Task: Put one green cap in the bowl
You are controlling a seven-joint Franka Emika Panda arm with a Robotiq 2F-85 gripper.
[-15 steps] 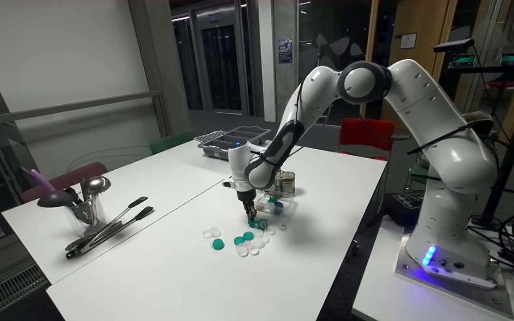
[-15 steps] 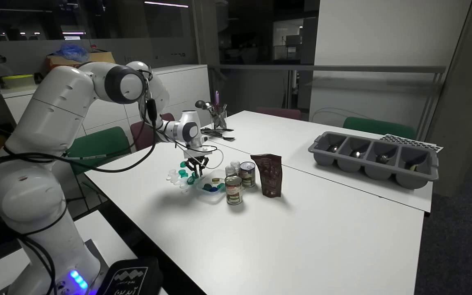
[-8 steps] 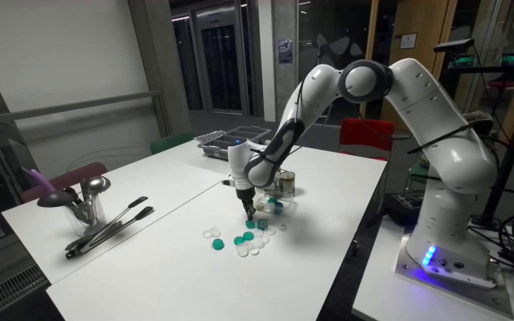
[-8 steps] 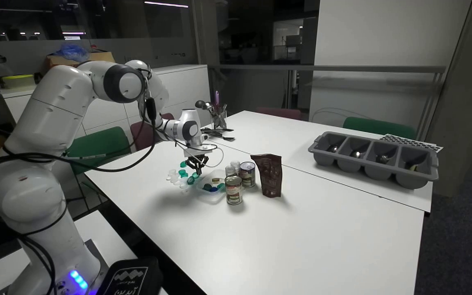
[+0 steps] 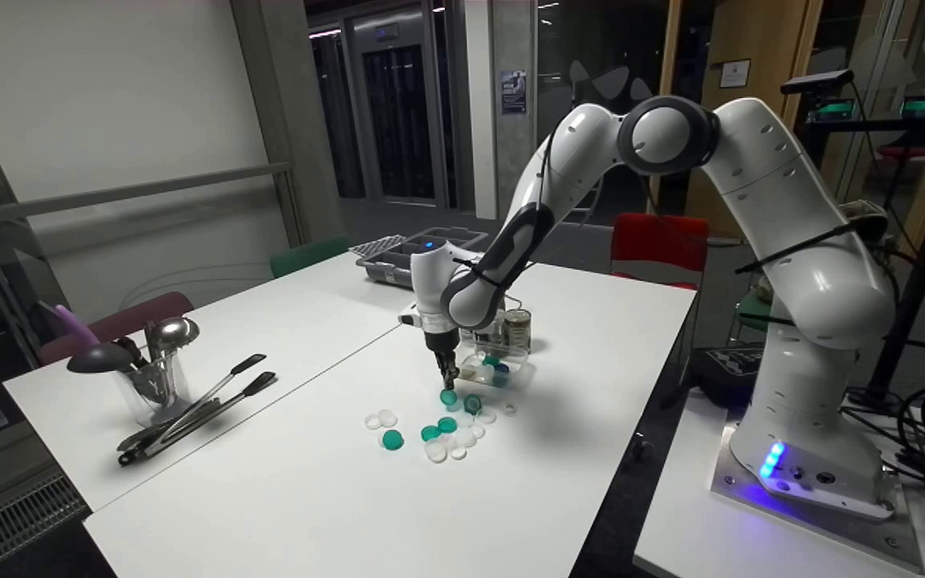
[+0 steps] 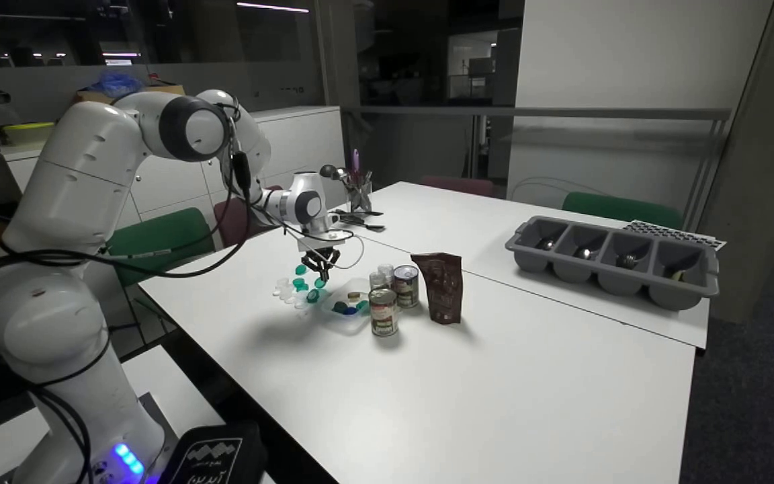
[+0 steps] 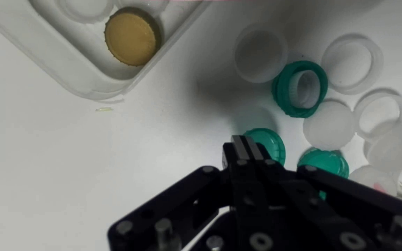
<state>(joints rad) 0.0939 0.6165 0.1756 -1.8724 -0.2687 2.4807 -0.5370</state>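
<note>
A green cap hangs at my gripper's fingertips. The fingers are shut on its rim, with only a thin gap between them. In both exterior views the gripper points down, and the held cap is slightly above the table. The bowl is a clear plastic container, close beside the gripper. It holds a gold cap and several blue, green and white caps. Other green caps lie on the table.
Several white caps and a dark green cap with a small white cap inside lie near. Cans and a brown pouch stand by the bowl. A grey tray and tongs lie further off.
The gripper has shut on the green cap and risen. The cap, which lay flat at the fingertips on the table, has tilted and lifted slightly with it.
</note>
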